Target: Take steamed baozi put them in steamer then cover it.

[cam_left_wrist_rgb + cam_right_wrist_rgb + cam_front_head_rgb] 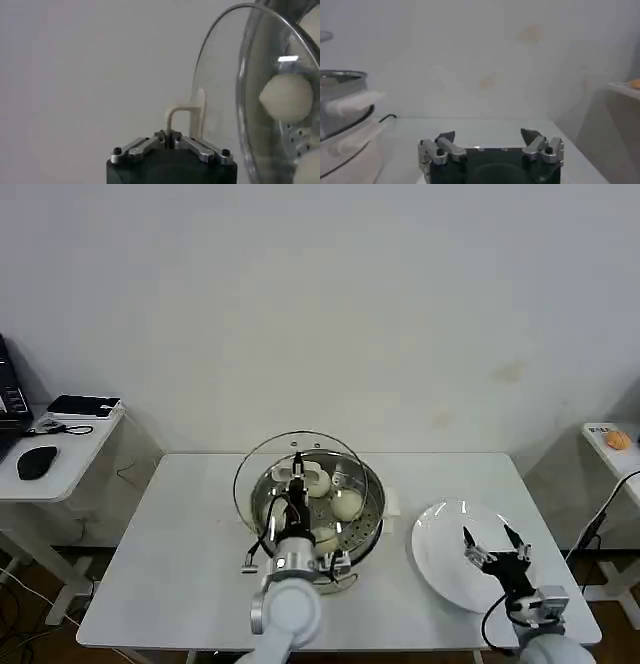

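Observation:
The steamer [372, 525] stands mid-table with several cream baozi [346, 504] on its perforated tray. My left gripper [297, 471] is shut on the cream bar handle [186, 116] of the glass cover [262, 469], holding it tilted over the steamer's left side. Through the glass, baozi [285, 97] show inside the pot. My right gripper [492, 543] hovers open above the white plate [440, 554], with nothing between its fingers. The steamer's cream side handle [353, 103] appears far off in the right wrist view.
A side desk [40, 474] at the left holds a black mouse [37, 461] and a dark device. Another small table [612, 446] with an orange object stands at the right. Bare tabletop lies on the left and along the front edge.

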Motion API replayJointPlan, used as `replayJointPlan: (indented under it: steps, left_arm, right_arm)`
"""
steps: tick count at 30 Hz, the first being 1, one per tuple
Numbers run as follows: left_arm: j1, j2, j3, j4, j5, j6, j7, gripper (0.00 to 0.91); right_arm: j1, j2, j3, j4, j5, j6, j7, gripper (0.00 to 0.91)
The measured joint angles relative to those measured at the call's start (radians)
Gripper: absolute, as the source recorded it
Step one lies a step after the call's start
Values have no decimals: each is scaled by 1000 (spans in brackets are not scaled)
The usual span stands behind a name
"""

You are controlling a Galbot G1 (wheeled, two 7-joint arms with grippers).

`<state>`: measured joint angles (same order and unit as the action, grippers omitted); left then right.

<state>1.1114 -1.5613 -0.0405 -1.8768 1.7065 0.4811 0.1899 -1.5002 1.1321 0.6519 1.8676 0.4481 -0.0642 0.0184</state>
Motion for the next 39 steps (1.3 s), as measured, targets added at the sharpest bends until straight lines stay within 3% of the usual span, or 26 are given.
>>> replayJointPlan:
  steps: [17,39]
  left_arm:
    - [-39,-35,56,60,-7,95,27,0]
    - [-36,-43,84,69,20,122,82,0]
  right_arm:
    - [55,-13,-19,-51,1,-8,-2,907]
    - [78,0,-34,-84,-13,-3,-11,907]
